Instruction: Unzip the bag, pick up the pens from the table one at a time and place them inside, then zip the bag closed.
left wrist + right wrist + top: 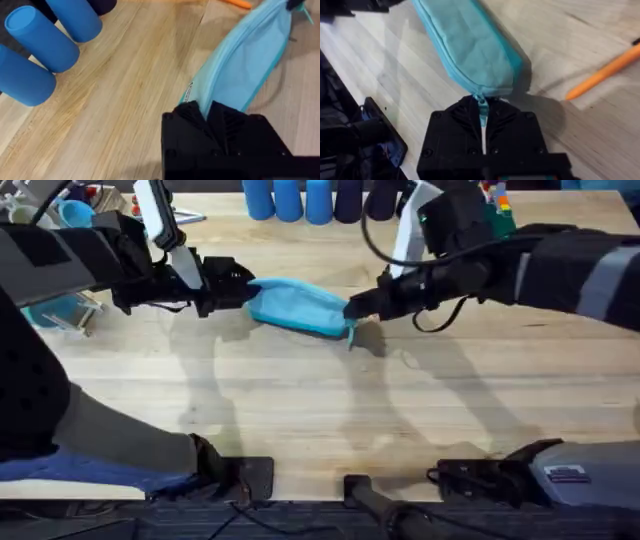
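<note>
Gripping bag (297,307) ends, both grippers (zipper closed)

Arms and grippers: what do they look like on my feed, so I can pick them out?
Both arms are black with grey and white link sections; a black cable loops along the right arm. The left gripper and right gripper have blocky black bodies with ribbed black fingers.

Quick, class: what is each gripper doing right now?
Left gripper: shut on one end of the light blue fabric pouch.
Right gripper: shut on its zipper pull.
</note>
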You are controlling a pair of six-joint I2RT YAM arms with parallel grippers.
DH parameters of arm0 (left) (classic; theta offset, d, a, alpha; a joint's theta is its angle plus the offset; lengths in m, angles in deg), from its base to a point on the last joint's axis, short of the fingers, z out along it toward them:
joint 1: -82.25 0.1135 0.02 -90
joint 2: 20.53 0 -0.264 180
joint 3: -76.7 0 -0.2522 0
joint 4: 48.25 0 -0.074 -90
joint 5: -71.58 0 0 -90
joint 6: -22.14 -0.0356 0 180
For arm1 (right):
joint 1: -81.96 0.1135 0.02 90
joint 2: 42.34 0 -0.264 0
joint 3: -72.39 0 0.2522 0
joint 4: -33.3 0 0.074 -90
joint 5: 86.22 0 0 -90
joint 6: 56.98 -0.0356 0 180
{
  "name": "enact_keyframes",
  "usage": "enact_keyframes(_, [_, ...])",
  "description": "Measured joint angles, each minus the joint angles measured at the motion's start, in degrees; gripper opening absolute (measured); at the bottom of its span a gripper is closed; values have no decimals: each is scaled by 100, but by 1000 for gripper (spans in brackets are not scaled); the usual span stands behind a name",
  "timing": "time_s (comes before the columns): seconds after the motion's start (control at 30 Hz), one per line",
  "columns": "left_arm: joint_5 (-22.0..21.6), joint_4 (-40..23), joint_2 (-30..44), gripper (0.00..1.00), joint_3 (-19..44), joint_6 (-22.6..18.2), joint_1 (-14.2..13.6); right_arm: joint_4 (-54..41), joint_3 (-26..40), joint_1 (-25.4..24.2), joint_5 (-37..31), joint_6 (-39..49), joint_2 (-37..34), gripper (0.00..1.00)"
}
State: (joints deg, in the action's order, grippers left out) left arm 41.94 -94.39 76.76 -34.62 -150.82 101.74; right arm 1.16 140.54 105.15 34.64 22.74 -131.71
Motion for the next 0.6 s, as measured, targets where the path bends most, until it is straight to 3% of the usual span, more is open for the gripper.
enact_keyframes(0.6, [38,-17,0,42,0,0,-25,-10,21,-353,94,-1,551,32])
